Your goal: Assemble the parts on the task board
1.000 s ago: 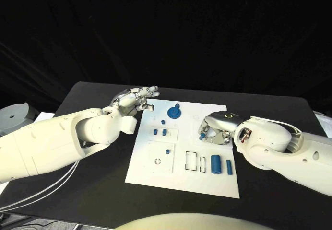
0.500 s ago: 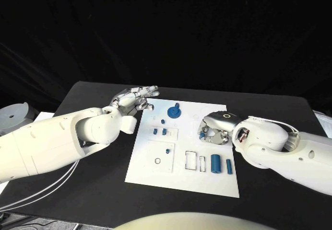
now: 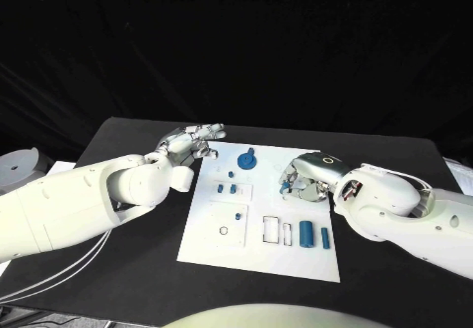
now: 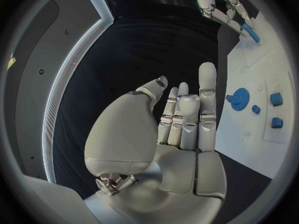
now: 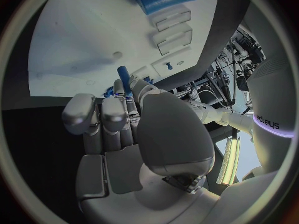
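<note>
The white task board (image 3: 219, 236) lies mid-table. On it are a blue round part (image 3: 247, 160), four small blue pieces (image 3: 227, 186), a blue cylinder (image 3: 307, 234) and a thin blue bar (image 3: 325, 237). My right hand (image 3: 303, 180) hovers over the board's right side and pinches a small blue peg (image 5: 122, 76) between thumb and fingers. My left hand (image 3: 193, 141) hangs by the board's far left corner, fingers extended, holding nothing. In the left wrist view the palm (image 4: 181, 129) faces the round part (image 4: 238, 97), and the right hand (image 4: 218, 5) holds the peg (image 4: 249, 32).
A grey round object (image 3: 20, 165) sits off the table's left edge. Bare black table (image 3: 394, 157) lies right of the board. Empty rectangular slots (image 3: 278, 229) are cut near the cylinder.
My right hand has shifted slightly up and toward the board's middle with the peg. The left hand has stayed put.
</note>
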Controlling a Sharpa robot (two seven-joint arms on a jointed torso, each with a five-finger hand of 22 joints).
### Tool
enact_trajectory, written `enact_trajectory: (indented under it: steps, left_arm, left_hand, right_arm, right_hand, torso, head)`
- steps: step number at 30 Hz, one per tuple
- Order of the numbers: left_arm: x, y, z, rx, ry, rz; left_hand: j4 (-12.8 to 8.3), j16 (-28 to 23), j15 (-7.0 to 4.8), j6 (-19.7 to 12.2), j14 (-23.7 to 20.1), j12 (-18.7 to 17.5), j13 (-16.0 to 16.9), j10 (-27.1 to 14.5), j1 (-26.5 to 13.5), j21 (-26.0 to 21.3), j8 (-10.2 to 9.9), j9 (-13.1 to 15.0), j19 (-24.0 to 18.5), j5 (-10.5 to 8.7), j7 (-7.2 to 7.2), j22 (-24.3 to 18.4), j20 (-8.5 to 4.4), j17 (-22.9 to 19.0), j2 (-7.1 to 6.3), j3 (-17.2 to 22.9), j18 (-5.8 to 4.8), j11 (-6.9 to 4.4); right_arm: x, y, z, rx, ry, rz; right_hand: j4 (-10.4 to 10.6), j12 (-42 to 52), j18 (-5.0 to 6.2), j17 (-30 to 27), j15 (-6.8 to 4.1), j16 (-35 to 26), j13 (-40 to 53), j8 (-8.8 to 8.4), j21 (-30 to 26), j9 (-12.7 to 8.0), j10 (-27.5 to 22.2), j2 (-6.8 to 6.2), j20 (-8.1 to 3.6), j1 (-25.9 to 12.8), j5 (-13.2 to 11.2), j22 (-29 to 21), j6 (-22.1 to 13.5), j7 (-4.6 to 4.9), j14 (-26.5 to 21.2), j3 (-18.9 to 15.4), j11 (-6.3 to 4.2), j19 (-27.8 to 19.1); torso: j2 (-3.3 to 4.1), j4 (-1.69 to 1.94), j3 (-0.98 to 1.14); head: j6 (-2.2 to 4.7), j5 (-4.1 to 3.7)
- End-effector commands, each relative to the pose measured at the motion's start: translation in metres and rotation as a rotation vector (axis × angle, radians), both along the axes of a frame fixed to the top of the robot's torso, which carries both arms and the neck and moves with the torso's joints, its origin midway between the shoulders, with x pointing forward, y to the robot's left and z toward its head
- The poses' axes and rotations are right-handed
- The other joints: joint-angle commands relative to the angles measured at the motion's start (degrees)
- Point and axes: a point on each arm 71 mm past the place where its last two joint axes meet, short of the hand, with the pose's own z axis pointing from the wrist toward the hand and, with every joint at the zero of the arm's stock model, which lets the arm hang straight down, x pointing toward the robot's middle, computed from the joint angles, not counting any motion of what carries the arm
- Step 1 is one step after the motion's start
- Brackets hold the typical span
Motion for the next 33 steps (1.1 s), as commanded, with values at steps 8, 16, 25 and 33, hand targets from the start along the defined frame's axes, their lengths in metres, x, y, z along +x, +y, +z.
enact_trajectory:
  steps: [8, 16, 25, 33]
  left_arm:
    - [0.000, -0.006, 0.002, -0.003, -0.026, -0.035]
    - [0.000, -0.009, 0.002, -0.005, -0.027, -0.042]
    - [-0.001, -0.013, 0.002, -0.009, -0.027, -0.050]
    - [-0.002, -0.017, 0.003, -0.013, -0.026, -0.061]
  left_hand:
    - [-0.16, 0.21, 0.06, -0.04, -0.40, 0.22, -0.08, -0.52, 0.47, -0.38, 0.27, -0.08, -0.28, 0.18, 0.09, -0.07, -0.25, -0.20, 0.05, -0.08, 0.59, -0.01]
    - [-0.16, 0.21, 0.06, -0.04, -0.40, 0.22, -0.08, -0.52, 0.47, -0.38, 0.27, -0.08, -0.28, 0.18, 0.09, -0.07, -0.25, -0.20, 0.05, -0.08, 0.59, -0.01]
    - [-0.17, 0.26, 0.07, -0.09, -0.40, 0.28, -0.09, -0.60, 0.43, -0.33, 0.26, -0.09, -0.27, 0.16, 0.09, -0.03, -0.24, -0.20, 0.01, -0.16, 0.57, 0.00]
    - [-0.17, 0.26, 0.07, -0.09, -0.40, 0.28, -0.09, -0.60, 0.43, -0.33, 0.26, -0.09, -0.27, 0.16, 0.09, -0.03, -0.24, -0.20, 0.01, -0.16, 0.57, 0.00]
  right_arm:
    - [-0.020, 0.032, 0.019, 0.177, 0.010, 0.114]
    - [-0.035, 0.074, 0.010, 0.217, 0.073, 0.228]
    - [-0.041, 0.108, -0.013, 0.181, 0.156, 0.302]
    - [-0.042, 0.119, -0.033, 0.142, 0.210, 0.313]
  right_hand:
    - [-0.39, -0.87, -0.08, -0.22, -0.40, 0.26, 0.01, -0.30, 0.32, 0.03, 0.50, -0.13, -0.05, 1.26, 0.25, -0.07, 0.30, 0.33, 0.80, 1.22, 0.17, 0.17]
    - [-0.87, -1.36, -0.07, -0.15, -0.32, 0.40, 0.00, -0.63, 0.34, -0.03, 0.38, -0.21, 0.00, 1.67, 0.27, -0.07, 0.15, 0.58, 0.68, 2.16, 0.34, 0.07]
    - [-1.17, -1.63, -0.06, -0.30, -0.20, 0.37, -0.01, -0.87, 0.27, -0.08, 0.14, -0.33, 0.08, 1.77, 0.28, -0.19, -0.04, 0.74, 0.59, 2.66, 0.48, -0.06]
    - [-1.30, -1.71, -0.06, -0.27, -0.15, 0.41, -0.02, -0.96, 0.27, -0.10, 0.03, -0.36, 0.11, 1.78, 0.29, -0.19, -0.13, 0.81, 0.56, 2.87, 0.55, -0.09]
  torso:
    - [-0.04, 0.35, -0.08]
    - [0.05, 0.28, -0.09]
    - [0.02, 0.21, -0.15]
    - [0.09, 0.19, -0.05]
  head:
    - [-0.02, 0.38]
    - [-0.21, 1.32]
    - [-0.50, 1.86]
    - [-0.74, 2.40]
